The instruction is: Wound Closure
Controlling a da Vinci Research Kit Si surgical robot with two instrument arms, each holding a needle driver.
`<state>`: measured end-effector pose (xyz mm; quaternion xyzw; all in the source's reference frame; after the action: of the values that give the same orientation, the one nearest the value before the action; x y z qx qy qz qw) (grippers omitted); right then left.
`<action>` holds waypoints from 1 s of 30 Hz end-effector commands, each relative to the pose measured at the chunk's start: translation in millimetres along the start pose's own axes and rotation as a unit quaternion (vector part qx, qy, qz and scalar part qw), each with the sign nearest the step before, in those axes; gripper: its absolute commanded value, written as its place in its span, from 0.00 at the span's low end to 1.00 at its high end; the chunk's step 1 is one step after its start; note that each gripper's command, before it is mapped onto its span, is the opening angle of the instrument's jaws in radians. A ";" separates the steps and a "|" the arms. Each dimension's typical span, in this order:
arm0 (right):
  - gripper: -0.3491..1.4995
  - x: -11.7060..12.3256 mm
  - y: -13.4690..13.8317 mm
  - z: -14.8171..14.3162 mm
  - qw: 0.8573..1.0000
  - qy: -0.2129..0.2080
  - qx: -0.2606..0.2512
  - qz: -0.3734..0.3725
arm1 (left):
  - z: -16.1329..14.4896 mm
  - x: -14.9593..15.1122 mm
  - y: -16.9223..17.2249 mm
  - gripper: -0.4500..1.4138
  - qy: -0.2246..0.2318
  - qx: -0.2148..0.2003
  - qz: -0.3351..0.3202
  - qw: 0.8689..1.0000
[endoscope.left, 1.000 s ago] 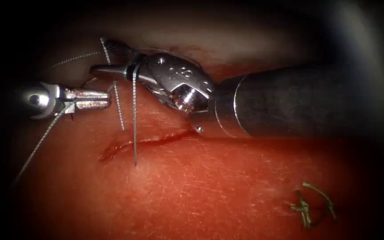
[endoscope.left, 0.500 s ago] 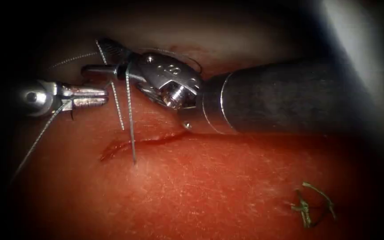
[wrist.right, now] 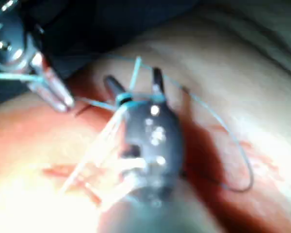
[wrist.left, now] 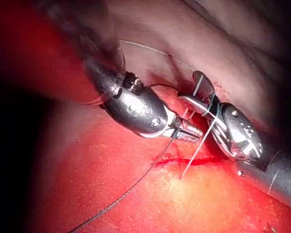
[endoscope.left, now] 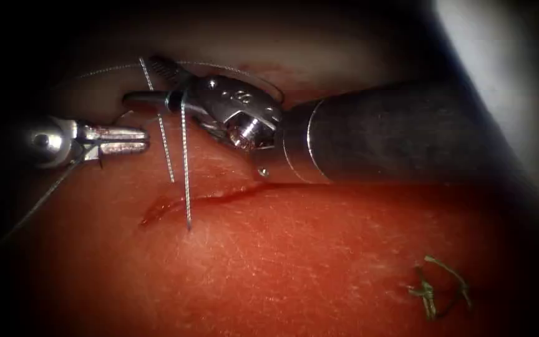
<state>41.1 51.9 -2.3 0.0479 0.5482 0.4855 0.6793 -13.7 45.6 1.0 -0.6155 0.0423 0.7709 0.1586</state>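
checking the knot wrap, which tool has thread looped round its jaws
The right arm's tool, entering from the picture's right: thread loops around its open jaws. The left arm's tool only grips a strand in shut jaws.

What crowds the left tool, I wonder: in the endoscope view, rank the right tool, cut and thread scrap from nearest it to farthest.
From the left tool, shut on thread:
1. Right tool, jaws open, just above.
2. Cut, below right.
3. Thread scrap, far lower right.

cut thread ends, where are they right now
In the endoscope view the cut thread ends lie knotted on the tissue far to the right of the cut, below the right tool's shaft, apart from both tools.
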 end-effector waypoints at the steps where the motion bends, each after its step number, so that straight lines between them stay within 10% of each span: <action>1: 0.51 -0.5 -0.3 0.6 1.000 0.000 0.001 0.007 | 0.5 -0.8 0.4 0.05 0.000 -0.001 -0.001 1.000; 5: 0.29 -0.6 -0.4 0.8 1.000 -0.004 0.012 0.028 | 0.3 -0.8 0.5 0.05 0.000 0.000 -0.001 1.000; 7: 0.00 -0.6 -0.6 0.7 0.999 -0.008 0.035 0.039 | 0.2 -0.8 0.4 0.05 0.000 0.000 -0.001 1.000; 23: 0.00 -1.0 -2.6 -3.5 0.995 -0.021 0.086 0.042 | -1.3 -1.7 -2.5 0.05 -0.009 0.006 -0.013 1.000; 30: 0.00 -1.9 -4.3 -8.6 0.995 -0.017 0.090 0.042 | -2.4 -3.0 -9.3 0.05 -0.030 0.028 -0.021 0.999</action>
<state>36.5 44.8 -7.4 0.1388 0.5764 0.4606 0.6606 -7.4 54.1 3.8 -0.5862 0.0457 0.7856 0.1926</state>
